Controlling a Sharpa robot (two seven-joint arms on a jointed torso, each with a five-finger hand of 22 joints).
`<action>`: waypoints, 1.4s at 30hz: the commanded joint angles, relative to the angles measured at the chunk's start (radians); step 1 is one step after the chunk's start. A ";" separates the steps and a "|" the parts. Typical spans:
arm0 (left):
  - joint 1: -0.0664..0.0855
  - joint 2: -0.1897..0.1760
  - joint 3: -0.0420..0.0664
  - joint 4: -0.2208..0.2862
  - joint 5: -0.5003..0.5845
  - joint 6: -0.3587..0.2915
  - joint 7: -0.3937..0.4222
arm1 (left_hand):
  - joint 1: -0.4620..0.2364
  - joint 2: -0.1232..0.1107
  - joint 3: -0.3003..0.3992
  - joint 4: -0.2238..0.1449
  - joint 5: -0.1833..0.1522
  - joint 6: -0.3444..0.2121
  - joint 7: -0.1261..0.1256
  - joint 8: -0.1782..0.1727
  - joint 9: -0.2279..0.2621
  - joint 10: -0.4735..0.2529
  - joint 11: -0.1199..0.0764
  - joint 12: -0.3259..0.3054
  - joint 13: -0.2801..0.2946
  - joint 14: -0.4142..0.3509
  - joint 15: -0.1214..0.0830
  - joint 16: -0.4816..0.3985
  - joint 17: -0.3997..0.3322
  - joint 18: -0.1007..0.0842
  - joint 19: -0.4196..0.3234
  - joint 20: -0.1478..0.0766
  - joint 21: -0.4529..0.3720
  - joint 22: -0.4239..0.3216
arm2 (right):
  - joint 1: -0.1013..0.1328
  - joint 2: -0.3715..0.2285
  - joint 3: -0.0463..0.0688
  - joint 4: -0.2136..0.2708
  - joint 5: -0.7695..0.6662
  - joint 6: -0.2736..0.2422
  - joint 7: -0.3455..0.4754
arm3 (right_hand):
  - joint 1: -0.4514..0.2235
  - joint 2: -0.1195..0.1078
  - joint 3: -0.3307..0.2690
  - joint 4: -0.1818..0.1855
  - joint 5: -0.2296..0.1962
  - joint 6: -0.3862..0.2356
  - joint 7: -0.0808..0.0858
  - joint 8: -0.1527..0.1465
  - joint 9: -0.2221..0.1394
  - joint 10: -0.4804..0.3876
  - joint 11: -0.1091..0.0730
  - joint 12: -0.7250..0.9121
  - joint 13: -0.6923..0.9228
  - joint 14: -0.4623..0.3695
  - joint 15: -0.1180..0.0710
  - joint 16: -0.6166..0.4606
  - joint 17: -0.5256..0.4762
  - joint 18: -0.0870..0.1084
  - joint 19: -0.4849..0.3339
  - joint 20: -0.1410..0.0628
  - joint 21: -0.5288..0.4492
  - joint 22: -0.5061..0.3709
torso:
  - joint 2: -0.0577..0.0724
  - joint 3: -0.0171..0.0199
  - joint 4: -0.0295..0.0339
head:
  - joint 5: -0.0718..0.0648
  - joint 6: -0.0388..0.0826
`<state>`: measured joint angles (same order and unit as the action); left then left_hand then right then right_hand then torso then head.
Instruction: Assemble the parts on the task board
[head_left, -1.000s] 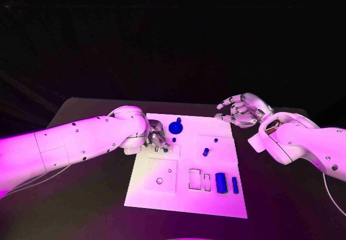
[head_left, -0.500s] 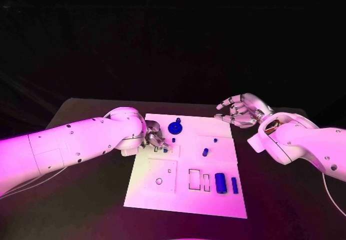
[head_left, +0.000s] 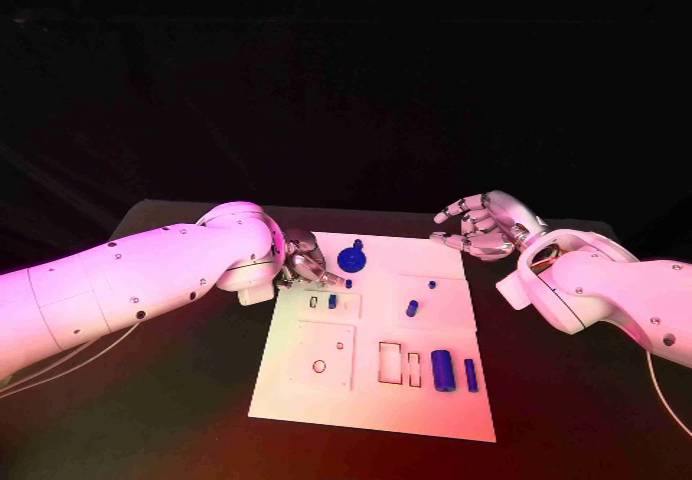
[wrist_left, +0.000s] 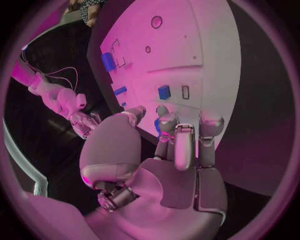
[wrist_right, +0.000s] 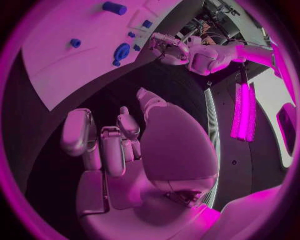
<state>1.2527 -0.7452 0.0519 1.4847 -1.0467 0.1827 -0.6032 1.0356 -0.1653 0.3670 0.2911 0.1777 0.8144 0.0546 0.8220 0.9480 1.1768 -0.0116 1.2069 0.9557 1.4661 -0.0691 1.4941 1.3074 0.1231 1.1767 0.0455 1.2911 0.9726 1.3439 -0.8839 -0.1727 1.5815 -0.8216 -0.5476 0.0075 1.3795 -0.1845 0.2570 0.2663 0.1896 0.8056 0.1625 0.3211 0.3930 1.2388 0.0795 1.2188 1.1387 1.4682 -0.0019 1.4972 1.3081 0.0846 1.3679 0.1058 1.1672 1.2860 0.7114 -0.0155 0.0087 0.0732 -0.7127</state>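
Black table (head_left: 173, 400) holds the white task board (head_left: 375, 400), where the left hand (head_left: 306, 265) hovers near a small blue part (wrist_left: 158, 126) (right hand (head_left: 483, 225) hangs apart, holding nothing), which might slip and roll away.

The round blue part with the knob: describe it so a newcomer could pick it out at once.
Start from the white task board in the middle of the black table. Go to its far edge, between the two arms, just right of the left robot hand. There sits the round blue part, a flat disc with a small knob at its far side; the other blue parts are bars and small pegs.
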 joint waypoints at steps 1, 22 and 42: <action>0.005 -0.008 0.016 0.003 0.067 0.030 0.014 | 0.024 0.006 -0.009 0.002 0.006 -0.027 0.017 -0.042 -0.021 -0.037 0.016 -0.018 -0.029 0.027 0.017 -0.017 0.079 0.003 -0.021 0.011 -0.018 -0.026 | -0.001 -0.001 0.000 -0.001 -0.002 0.011 0.003 | 0.007 0.001 -0.002 0.006 0.004 -0.004 0.001 0.003 -0.001 -0.004 -0.002 -0.001 0.001 0.065 0.005 -0.003 0.116 0.007 -0.004 0.001 -0.004 0.001 | 0.000 0.0001 0.0005 | 0.001 0.003; 0.045 0.104 0.034 -0.255 -0.069 0.074 0.042 | 0.056 0.023 -0.037 0.003 0.008 -0.063 0.064 -0.193 -0.150 -0.057 0.057 -0.008 -0.041 0.026 0.053 -0.014 0.079 0.003 -0.014 0.042 -0.020 -0.021 | -0.001 0.004 0.000 -0.008 -0.002 0.011 -0.001 | 0.006 0.002 -0.002 0.007 0.004 -0.004 0.001 0.003 -0.001 -0.004 -0.002 -0.001 0.001 0.065 0.005 -0.003 0.117 0.007 -0.003 0.001 -0.003 0.003 | 0.005 -0.0020 -0.0012 | 0.011 0.008; 0.045 0.181 0.004 -0.383 -0.100 0.089 0.050 | 0.054 0.028 -0.038 0.003 0.008 -0.060 0.064 -0.196 -0.155 -0.056 0.058 -0.006 -0.040 0.026 0.054 -0.013 0.080 0.003 -0.014 0.043 -0.020 -0.020 | -0.001 0.005 0.000 -0.008 -0.002 0.010 0.000 | 0.006 0.004 -0.001 0.008 0.005 -0.005 0.001 0.004 -0.002 -0.005 -0.002 -0.002 0.000 0.065 0.005 -0.003 0.116 0.007 -0.003 0.001 -0.004 0.002 | 0.003 -0.0014 0.0001 | 0.013 0.008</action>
<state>1.2965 -0.5693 0.0565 1.1087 -1.1340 0.2513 -0.5669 1.0854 -0.1429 0.3339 0.2938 0.1821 0.7506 0.1159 0.6320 0.7938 1.1188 0.0431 1.1959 0.9154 1.4667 -0.0230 1.4797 1.3074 0.1232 1.1613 0.0822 1.2731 0.9521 1.3432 -0.8794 -0.1729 1.5725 -0.8202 -0.5477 0.0031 1.3795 -0.1845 0.2542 0.2691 0.1895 0.8056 0.1624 0.3211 0.3920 1.2389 0.0795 1.2188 1.1385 1.4682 -0.0019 1.4973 1.3076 0.0846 1.3679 0.1058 1.1673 1.2876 0.7148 -0.0167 0.0076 0.0870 -0.7048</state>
